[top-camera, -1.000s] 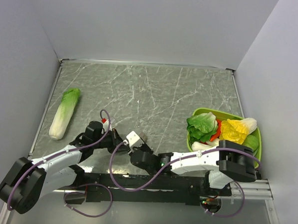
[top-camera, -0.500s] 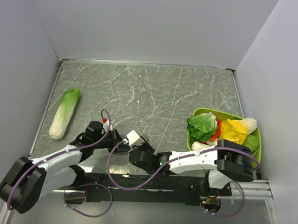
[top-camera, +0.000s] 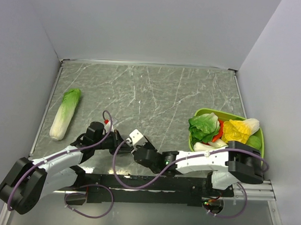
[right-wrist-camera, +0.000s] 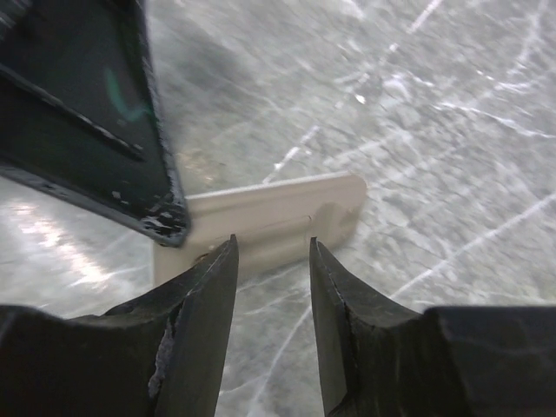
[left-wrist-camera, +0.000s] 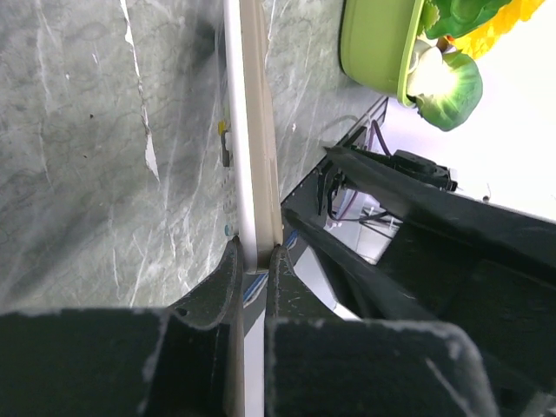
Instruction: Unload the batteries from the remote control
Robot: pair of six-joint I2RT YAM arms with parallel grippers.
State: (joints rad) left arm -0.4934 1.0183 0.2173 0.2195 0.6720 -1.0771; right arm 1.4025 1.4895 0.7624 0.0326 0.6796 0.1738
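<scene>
My left gripper [left-wrist-camera: 254, 254] is clenched on the remote control [left-wrist-camera: 251, 130], pinching its near end between both fingers. The bar stands on edge and runs straight out ahead of the jaws. Its white button face is turned to the gripper's left and its grey-tan back to the right, over the grey marbled tabletop [left-wrist-camera: 87, 130]. Ahead and to the right of that gripper I see the lime-green bowl [left-wrist-camera: 373, 52], with a green toy vegetable [left-wrist-camera: 447, 82] showing at its rim. My right gripper [right-wrist-camera: 271, 248] has come in from the other side with its fingers [right-wrist-camera: 204, 300] parted and nothing clamped between them. Through its camera the remote's tan back lies broadside just beyond the fingertips, rounded end to the right. A short seam in the plastic sits just ahead of the right-hand tip. The picture is soft there, so I cannot say whether those tips touch the plastic or hang just short of it. From overhead, both tools meet low and centre near the arm bases. The napa cabbage [top-camera: 64, 113] lies well off beyond the left arm.
</scene>
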